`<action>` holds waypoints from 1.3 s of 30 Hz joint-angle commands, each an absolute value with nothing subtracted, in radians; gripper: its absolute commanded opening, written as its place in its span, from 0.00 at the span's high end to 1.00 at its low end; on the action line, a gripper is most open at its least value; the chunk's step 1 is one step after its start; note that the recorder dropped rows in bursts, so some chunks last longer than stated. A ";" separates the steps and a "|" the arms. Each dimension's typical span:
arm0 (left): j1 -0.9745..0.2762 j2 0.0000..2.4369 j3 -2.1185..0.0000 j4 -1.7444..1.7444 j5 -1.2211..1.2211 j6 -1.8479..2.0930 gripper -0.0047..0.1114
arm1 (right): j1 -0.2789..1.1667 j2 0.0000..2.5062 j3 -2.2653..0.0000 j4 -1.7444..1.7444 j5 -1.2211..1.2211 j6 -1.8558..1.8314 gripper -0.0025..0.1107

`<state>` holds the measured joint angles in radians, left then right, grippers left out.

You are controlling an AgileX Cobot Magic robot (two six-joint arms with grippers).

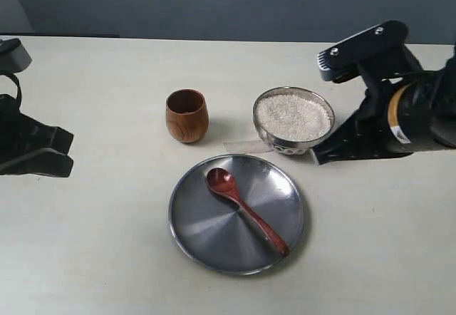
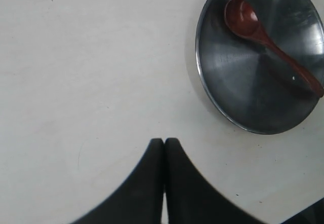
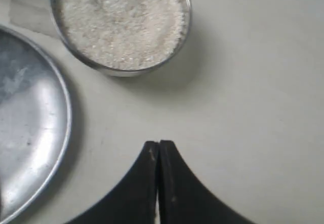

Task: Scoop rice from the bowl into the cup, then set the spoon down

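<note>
Surface [image 1: 92,272]: pale and wide. The working group sits mid-field, with bare room on every side and toward the near edge.

Right tool [image 3: 158,144]: raised over the surface just beside the bowl [image 1: 283,146], apart from it. Jaws are pressed flat together with nothing between them. Left tool [image 2: 163,141]: far left, well apart from everything, jaws likewise closed and empty. It looks parked to keep the middle free.

Plate [image 1: 206,240]: flat steel, nearest the camera. It apparently serves as the spoon's rest, keeping it off the surface.

Bowl: behind the plate's right side, close to its rim but not touching. Rice [image 1: 293,117] is heaped nearly to the brim.

Cup [image 1: 187,119]: upright, behind the plate's left side, with a clear gap to the bowl, so the carry looks short. The inside is dark, with no rice visible; I judge scooping has not begun.

Spoon [image 1: 246,212]: lies diagonally in the plate, head toward the cup side, handle end near the plate's near-right rim. That end points to the right tool's side and is the likely grasp point. The jaws would have to part first. There is open room right of the plate; the bowl's rim is the closest thing to avoid.
</note>
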<state>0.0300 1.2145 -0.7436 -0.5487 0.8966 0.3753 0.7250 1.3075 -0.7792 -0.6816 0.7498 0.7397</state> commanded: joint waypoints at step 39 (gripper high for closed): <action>0.026 0.505 -0.361 -0.765 0.521 0.371 0.96 | 0.728 0.785 -0.192 -1.469 0.667 1.819 0.98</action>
